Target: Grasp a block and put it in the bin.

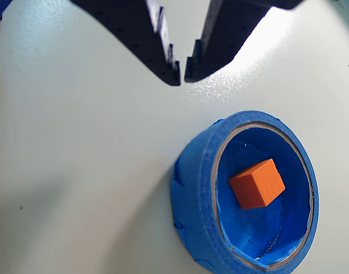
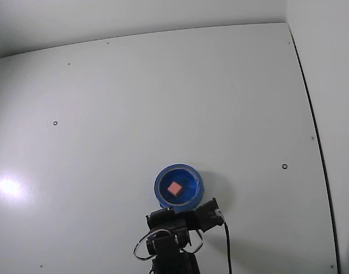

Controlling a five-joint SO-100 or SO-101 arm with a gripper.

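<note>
Block [image 1: 256, 184] sits inside bin [image 1: 191, 194]; gripper [image 1: 182, 73] fingers nearly pressed together, empty, beside rim. Risk: arm clipping rim, shoving bin across table [image 1: 77, 171]

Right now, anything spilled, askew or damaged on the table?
Nothing stands out. The block lies inside the bin, turned at an angle on its floor, which is harmless. The bin sits flat on the white table; its blue tape wrap looks wrinkled, not broken. The tool is empty, tips nearly together, clear of the bin.
</note>
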